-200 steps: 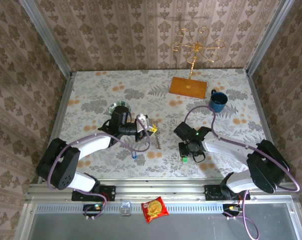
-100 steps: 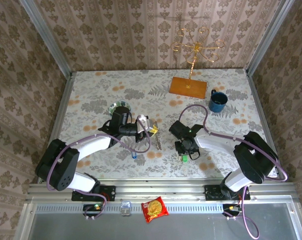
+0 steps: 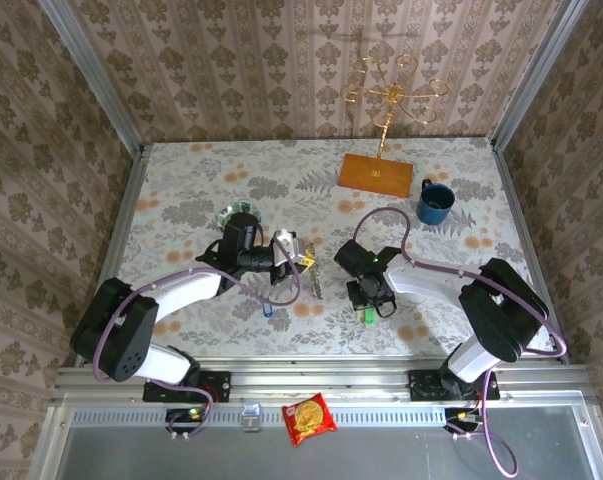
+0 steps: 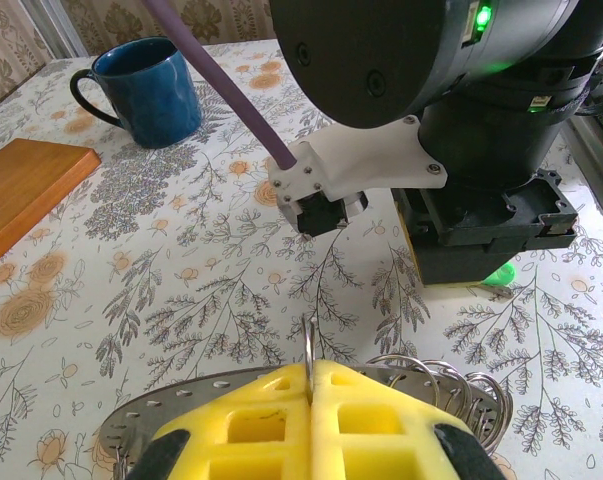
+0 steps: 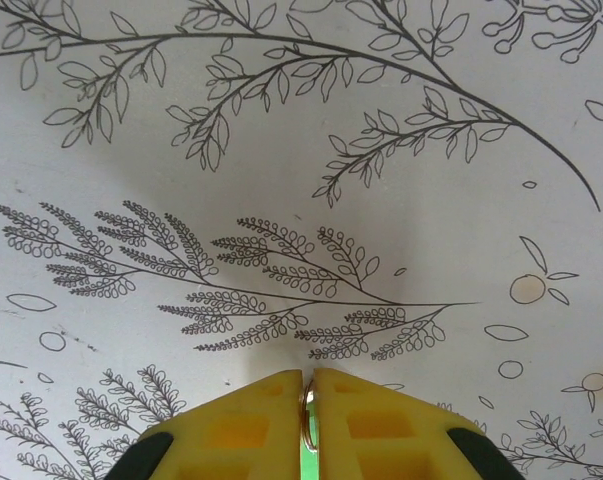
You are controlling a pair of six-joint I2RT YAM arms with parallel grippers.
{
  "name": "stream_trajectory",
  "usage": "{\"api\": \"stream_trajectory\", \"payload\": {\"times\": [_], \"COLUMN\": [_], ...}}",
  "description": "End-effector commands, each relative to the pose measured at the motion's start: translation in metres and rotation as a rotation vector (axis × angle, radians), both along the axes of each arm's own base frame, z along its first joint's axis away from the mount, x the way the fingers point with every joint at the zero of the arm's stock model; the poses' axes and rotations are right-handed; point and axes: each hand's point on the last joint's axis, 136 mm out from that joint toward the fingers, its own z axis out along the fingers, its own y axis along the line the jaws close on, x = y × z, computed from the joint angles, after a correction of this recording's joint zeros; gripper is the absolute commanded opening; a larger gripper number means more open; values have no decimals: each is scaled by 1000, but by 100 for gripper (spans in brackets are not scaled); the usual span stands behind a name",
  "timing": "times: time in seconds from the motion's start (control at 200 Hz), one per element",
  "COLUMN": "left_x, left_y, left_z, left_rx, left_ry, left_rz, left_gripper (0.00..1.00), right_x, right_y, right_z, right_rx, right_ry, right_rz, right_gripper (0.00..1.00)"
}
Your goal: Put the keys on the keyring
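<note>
My left gripper (image 4: 311,375) is shut on a thin wire ring of the keyring (image 4: 131,428), a flat grey perforated plate carrying several small split rings (image 4: 451,385). From above, that gripper (image 3: 303,258) holds the keyring (image 3: 291,244) near the table's middle. The blue key (image 3: 268,311) lies loose on the cloth in front of it. My right gripper (image 5: 308,385) points down at the cloth, its yellow fingers still slightly open around the small ring of the green key (image 5: 308,450), whose green head shows between them. In the top view the right gripper (image 3: 367,300) stands over the green key (image 3: 367,318).
A blue mug (image 3: 435,203) and a gold wire stand on a wooden base (image 3: 376,175) are at the back right. A small patterned bowl (image 3: 231,213) sits behind my left wrist. A snack packet (image 3: 309,418) lies off the table in front.
The right gripper has shifted slightly left and partly closed its fingers around the green key's ring. The left arm and keyring have stayed put.
</note>
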Motion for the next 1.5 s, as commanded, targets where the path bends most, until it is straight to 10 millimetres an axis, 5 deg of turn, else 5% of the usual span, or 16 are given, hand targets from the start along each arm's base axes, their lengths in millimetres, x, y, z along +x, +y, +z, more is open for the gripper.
{"api": "stream_trajectory", "payload": {"times": [0.0,1.495], "left_x": [1,1], "left_y": [-4,-3], "left_z": [15,13], "left_rx": [-18,-6], "left_ry": [-48,-43], "left_rz": [-19,-19], "left_gripper": [0,0], "right_x": [3,-4], "right_y": [-3,-9], "right_z": [3,5], "right_rx": [-48,-86], "right_ry": [-2,43], "right_rz": [13,39], "right_gripper": [13,14]}}
